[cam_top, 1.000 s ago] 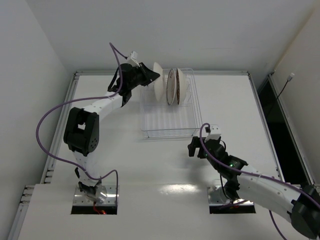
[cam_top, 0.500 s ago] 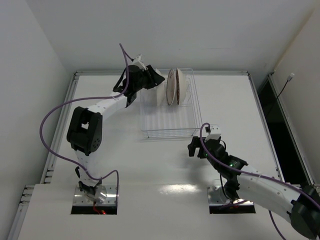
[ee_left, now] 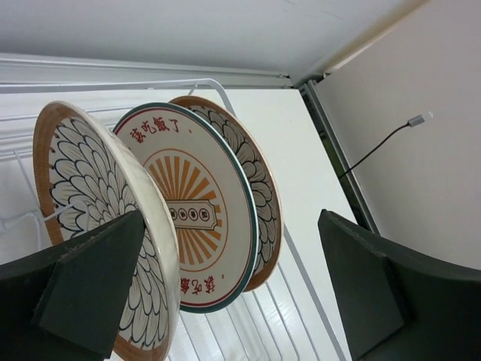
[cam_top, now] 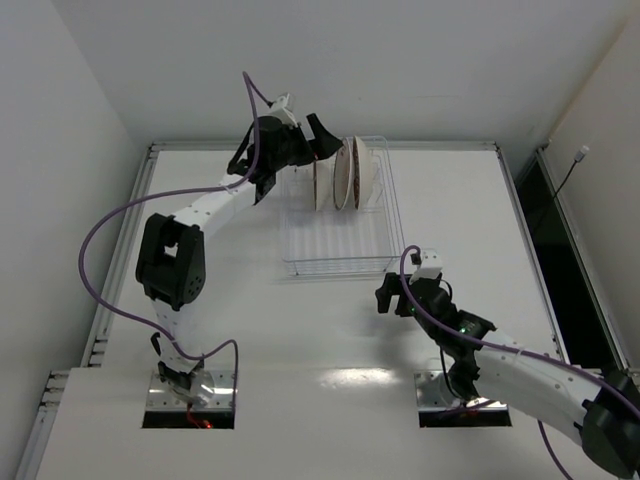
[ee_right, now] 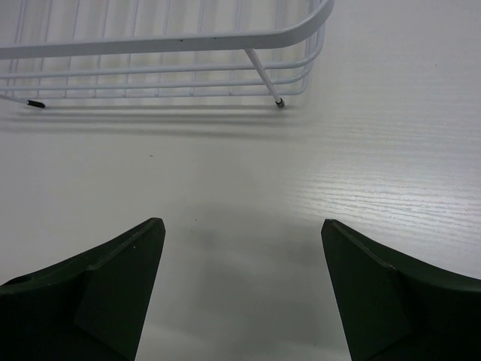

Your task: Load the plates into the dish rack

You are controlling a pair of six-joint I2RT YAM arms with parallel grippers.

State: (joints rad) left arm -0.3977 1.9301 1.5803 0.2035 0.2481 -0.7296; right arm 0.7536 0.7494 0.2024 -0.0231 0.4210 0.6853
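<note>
Three plates stand upright side by side in the far end of the dish rack point(cam_top: 335, 235). The left petal plate point(ee_left: 90, 195) point(cam_top: 322, 186) is nearest my left gripper. Beside it is the sunburst plate point(ee_left: 192, 218) point(cam_top: 343, 175), then another petal plate point(ee_left: 259, 188) point(cam_top: 365, 170). My left gripper point(ee_left: 233, 278) point(cam_top: 316, 140) hangs open above them, one finger point(ee_left: 83, 293) just left of the first plate's rim, gripping nothing. The right gripper point(ee_right: 240, 286) point(cam_top: 395, 297) is open and empty over bare table, just short of the rack's near edge point(ee_right: 173, 41).
The rack's wire floor point(ee_left: 255, 316) lies below the plates, and its near half holds nothing. A raised frame point(cam_top: 150, 200) runs along the table's left side and back. White walls close in on the left and at the back, with a dark gap point(cam_top: 560, 250) at the right.
The left gripper carried the third plate right into the rack and opened, letting go of it. The plate now stands beside the other two. The right arm stayed still.
</note>
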